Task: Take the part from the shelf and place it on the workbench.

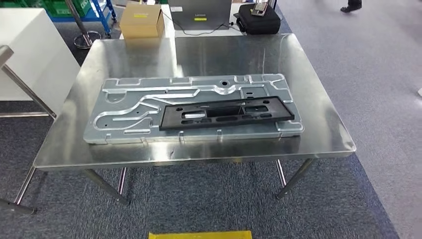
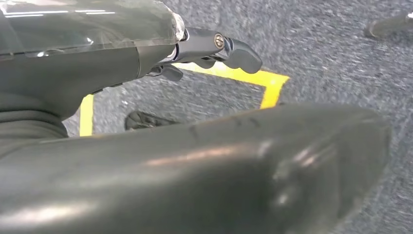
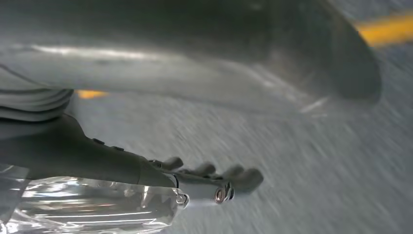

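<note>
A long black plastic part (image 1: 226, 113) with several slots lies flat on a large silver stamped metal panel (image 1: 129, 112). The panel rests on the steel workbench (image 1: 318, 124) in the head view. My left hand (image 2: 209, 51) hangs over the grey carpet in the left wrist view, fingers stretched out and holding nothing. My right hand (image 3: 209, 178) also hangs above the carpet in the blurred right wrist view, fingers extended and empty. Both hands are well away from the part.
Behind the workbench stand a cardboard box (image 1: 142, 20), a laptop (image 1: 199, 15) and a black bag (image 1: 259, 19). A white cabinet (image 1: 30, 55) is at the left. Yellow floor tape (image 1: 199, 234) marks the carpet in front. A person's foot (image 1: 351, 7) is far back right.
</note>
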